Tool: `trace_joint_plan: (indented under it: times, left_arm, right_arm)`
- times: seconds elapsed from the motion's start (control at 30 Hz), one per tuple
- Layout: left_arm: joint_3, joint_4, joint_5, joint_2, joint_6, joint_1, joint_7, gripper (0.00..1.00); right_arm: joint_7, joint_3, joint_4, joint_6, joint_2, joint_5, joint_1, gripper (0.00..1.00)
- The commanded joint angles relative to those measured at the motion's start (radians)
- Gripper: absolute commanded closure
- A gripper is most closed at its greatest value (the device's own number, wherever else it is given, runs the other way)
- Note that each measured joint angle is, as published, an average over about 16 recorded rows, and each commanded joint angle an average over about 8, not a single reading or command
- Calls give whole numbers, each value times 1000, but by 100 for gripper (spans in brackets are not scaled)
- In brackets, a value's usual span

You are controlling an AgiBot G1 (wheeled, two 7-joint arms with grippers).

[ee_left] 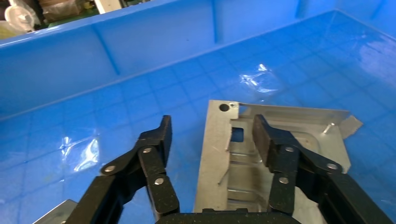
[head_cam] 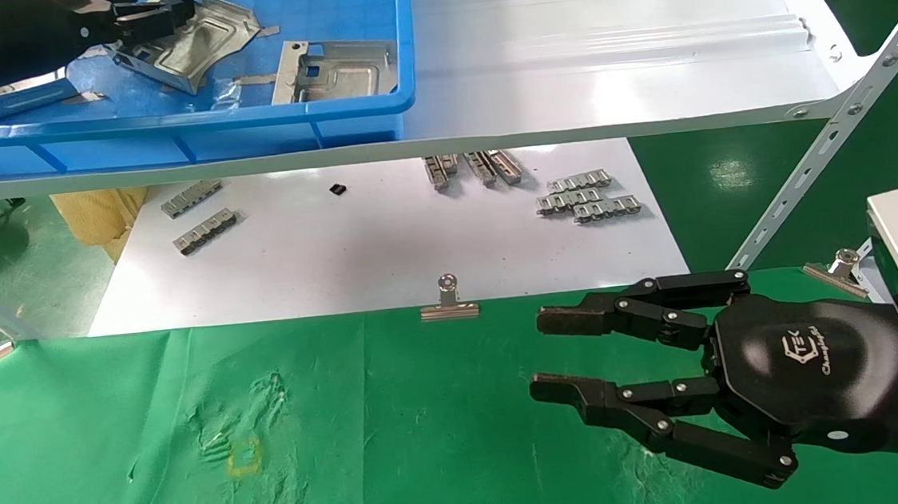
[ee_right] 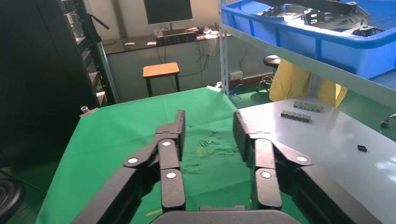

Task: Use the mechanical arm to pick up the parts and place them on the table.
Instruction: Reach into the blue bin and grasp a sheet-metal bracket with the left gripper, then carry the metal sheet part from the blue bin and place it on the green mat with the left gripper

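My left gripper is inside the blue bin at the far left, low over a shiny silver bracket. In the left wrist view it is open. One finger is over the bracket's recessed middle and the other is over the bin floor, with the bracket's long edge between them. Two more brackets lie in the bin. My right gripper is open and empty over the green cloth table.
The bin stands on a glossy white shelf board with a slanted metal brace at the right. Under it, a white sheet holds grey link strips. Binder clips pin the cloth. A yellow square mark is at its left.
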Motion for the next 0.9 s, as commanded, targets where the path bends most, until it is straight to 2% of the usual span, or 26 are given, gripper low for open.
trace_joint_plan:
  times: [0.03,0.37,0.57,0.73,0.9]
  left_arm:
    - [-3,7,-4,2,-7,-1,-10,100]
    - [4,9,6,-7,-7,-1,-15,100]
    - [-6,-8,-9,-28,35,-4,-4,100]
    - [-27,-40,-41,-64,134,-25,24,100]
    - [-43,-74,-67,-109,299,-47,66,100]
  right_arm:
    - [0,0,0,0,0,0,0,0]
    - [0,0,0,0,0,0,0,0]
    - [0,0,0,0,0,0,0,0]
    - [0,0,0,0,0,0,0,0]
    - [0,0,0,0,0,0,0,0]
